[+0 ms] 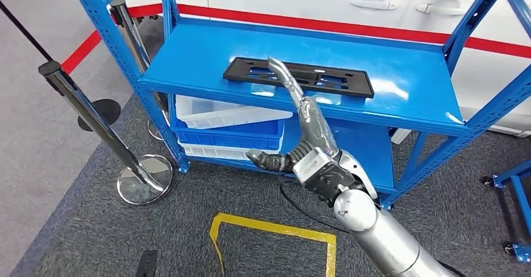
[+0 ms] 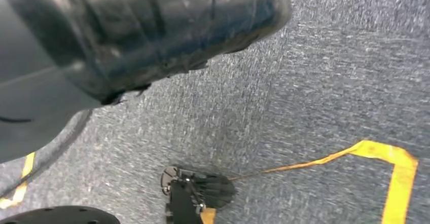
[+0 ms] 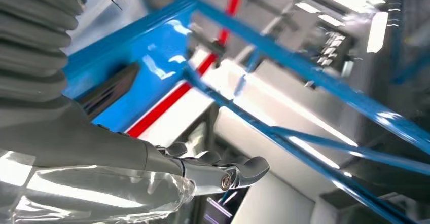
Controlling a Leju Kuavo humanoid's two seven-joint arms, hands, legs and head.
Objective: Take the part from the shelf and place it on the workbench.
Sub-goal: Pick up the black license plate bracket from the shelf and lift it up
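The part (image 1: 341, 79) is a flat black rectangular plate with slots, lying near the front of the blue shelf (image 1: 206, 51) top level. My right hand (image 1: 310, 133) reaches up toward it, fingers stretched out and thumb spread to the side, holding nothing. Its fingertips overlap the part's far edge, left of centre, in the head view; contact cannot be judged. In the right wrist view the hand (image 3: 203, 171) extends beside the blue shelf (image 3: 147, 57), with the dark part (image 3: 109, 89) behind it. My left hand (image 2: 127, 26) hangs over the carpet, close and blurred.
White and blue bins (image 1: 219, 117) sit on the lower shelf level. Two stanchion posts with chrome bases (image 1: 145, 178) stand left of the shelf. Yellow tape (image 1: 275, 230) marks the grey carpet. A white car (image 1: 376, 1) is behind the shelf, another blue frame (image 1: 516, 183) at right.
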